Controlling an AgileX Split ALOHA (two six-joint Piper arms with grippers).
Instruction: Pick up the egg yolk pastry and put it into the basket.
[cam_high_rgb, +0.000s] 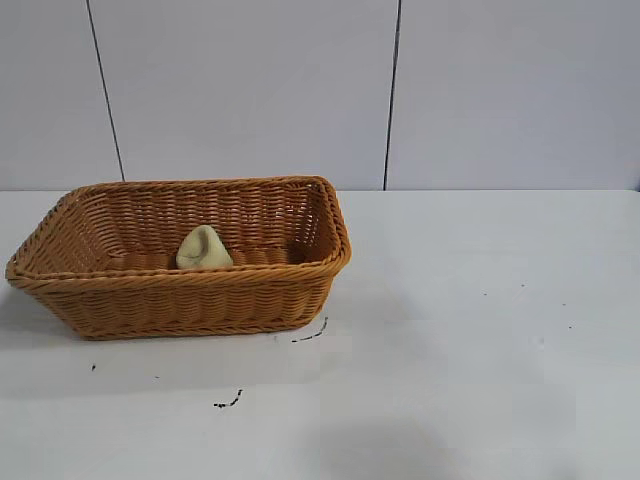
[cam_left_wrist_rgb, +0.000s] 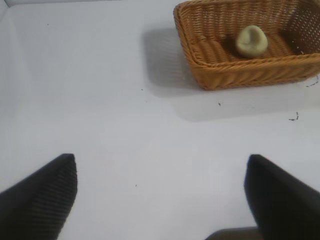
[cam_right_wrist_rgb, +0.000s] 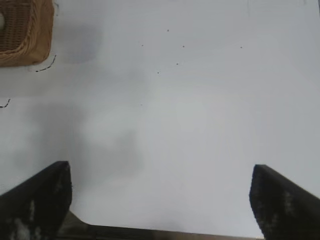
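Since the egg yolk pastry (cam_high_rgb: 204, 249) lies inside the basket (cam_high_rgb: 180, 298), placing looks done. Left claw (cam_left_wrist_rgb: 160, 195) and right claw (cam_right_wrist_rgb: 160, 200) spread, released over bare worktop (cam_high_rgb: 480, 330); nothing apparently left.

You see an orange-brown woven basket (cam_high_rgb: 180, 300), a pale yellow-cream egg yolk pastry (cam_high_rgb: 203, 249), and a white table (cam_high_rgb: 480, 350) with small black marks.

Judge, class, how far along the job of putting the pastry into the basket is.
Looks done: the egg yolk pastry lies inside the basket. Nothing is in hand: the left gripper and right gripper are open and empty above the table. Nothing visible remains.
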